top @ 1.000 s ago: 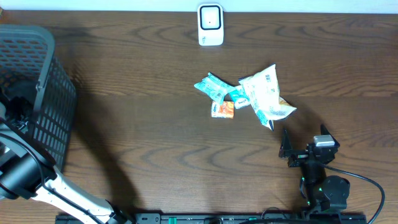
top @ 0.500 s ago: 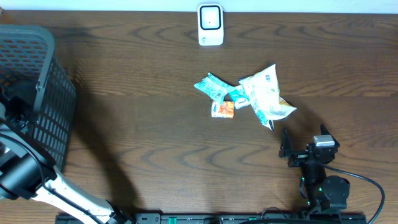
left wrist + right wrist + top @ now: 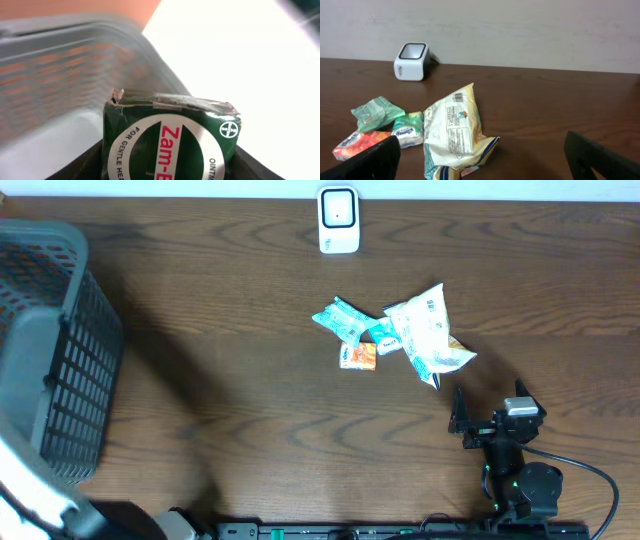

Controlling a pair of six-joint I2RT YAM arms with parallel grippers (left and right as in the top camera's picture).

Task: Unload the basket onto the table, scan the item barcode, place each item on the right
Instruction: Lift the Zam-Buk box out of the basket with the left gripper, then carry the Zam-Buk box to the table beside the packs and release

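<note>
A dark green box with a white ring and red "Zam-" lettering fills the left wrist view. My left gripper is shut on it, one dark finger on each side. The box's barcode does not show. The white scanner stands at the table's far edge, also in the right wrist view. My right gripper rests open near the front edge, nothing between its fingers. In the overhead view the left arm is a grey blur over the basket.
A grey mesh basket stands at the far left and its wall is blurred behind the box. Mid-table lie a white snack bag, a green packet, a small mint packet and an orange packet.
The left arm has moved fast and now smears across the basket's near side in the overhead view. The right arm and the packets have not moved.
</note>
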